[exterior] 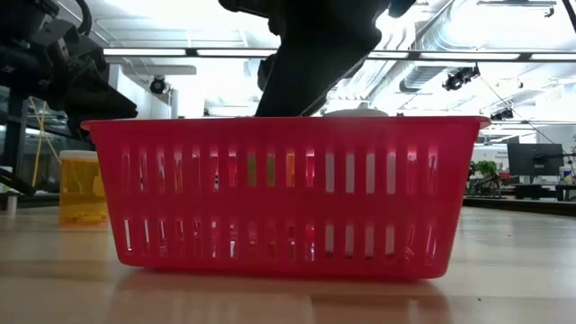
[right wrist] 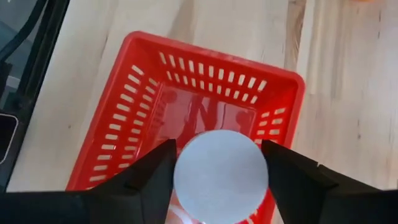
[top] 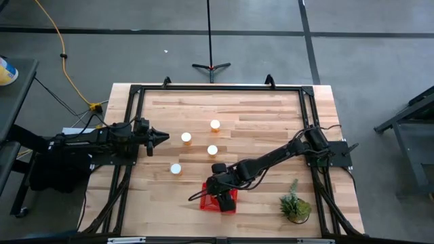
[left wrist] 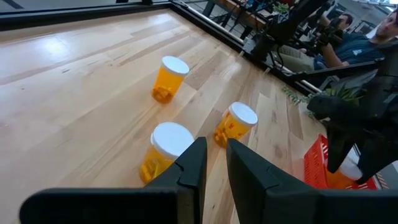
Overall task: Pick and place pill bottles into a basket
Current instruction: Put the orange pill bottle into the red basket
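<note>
The red mesh basket (top: 222, 201) stands near the table's near edge, and it also shows in the low view (exterior: 279, 193). My right gripper (right wrist: 221, 180) is above it, shut on a pill bottle whose white cap (right wrist: 221, 176) faces the wrist camera. Several more amber bottles with white caps stand on their bases on the wood: (top: 186, 138), (top: 215, 125), (top: 212, 150), (top: 175, 169). My left gripper (top: 163, 137) waits at the table's left. It is empty, its fingers nearly together, and it points at the nearest bottle (left wrist: 165, 149). My right gripper pinches the pill bottle between its two fingers (right wrist: 149, 180), one on each side just under the cap's rim (right wrist: 180, 177). The fingers come from above, pointing down. The bottle is upright over the basket's middle, its cap (exterior: 355, 112) about level with the basket's rim. The basket wall hides its base.
A small green potted plant (top: 295, 207) stands at the near right, beside the basket. A black frame (top: 217, 88) runs round the tabletop. Bare wood lies between the bottles and the basket. People sit beyond the table's right side in the left wrist view (left wrist: 348, 37).
</note>
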Robot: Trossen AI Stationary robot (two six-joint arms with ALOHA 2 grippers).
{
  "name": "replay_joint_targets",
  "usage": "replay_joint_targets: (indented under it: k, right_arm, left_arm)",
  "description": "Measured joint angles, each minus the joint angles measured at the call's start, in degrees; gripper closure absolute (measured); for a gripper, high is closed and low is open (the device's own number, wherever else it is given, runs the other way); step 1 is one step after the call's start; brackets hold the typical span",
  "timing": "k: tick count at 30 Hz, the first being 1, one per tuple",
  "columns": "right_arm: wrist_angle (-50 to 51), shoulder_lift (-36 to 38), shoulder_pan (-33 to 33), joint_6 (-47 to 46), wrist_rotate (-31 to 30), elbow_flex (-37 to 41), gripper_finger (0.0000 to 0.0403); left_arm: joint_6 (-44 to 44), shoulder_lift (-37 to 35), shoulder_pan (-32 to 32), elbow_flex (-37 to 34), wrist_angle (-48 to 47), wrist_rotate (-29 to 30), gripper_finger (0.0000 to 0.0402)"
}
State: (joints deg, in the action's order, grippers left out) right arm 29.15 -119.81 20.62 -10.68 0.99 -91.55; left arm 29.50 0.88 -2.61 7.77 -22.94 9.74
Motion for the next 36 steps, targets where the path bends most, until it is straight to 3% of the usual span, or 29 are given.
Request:
replay_joint_targets:
  k: [12, 32, 36]
  right_arm:
    - [-0.66, 0.02, 0.0, 3.24, 1.05, -0.09, 0.0218]
    - [-0.51, 0.02, 0.0, 1.71, 1.02, -0.04, 0.0217]
    - [-0.39, 0.02, -0.02, 1.64, 1.44, -0.01, 0.02]
  left_arm:
    - [0.02, 0.01, 0.0, 0.0, -0.02, 0.0, 0.0305]
    - [0.0, 0.0, 0.0, 0.0, -0.02, -0.07, 0.0305]
    - [0.0, 0.01, 0.0, 0.0, -0.02, -0.09, 0.0305]
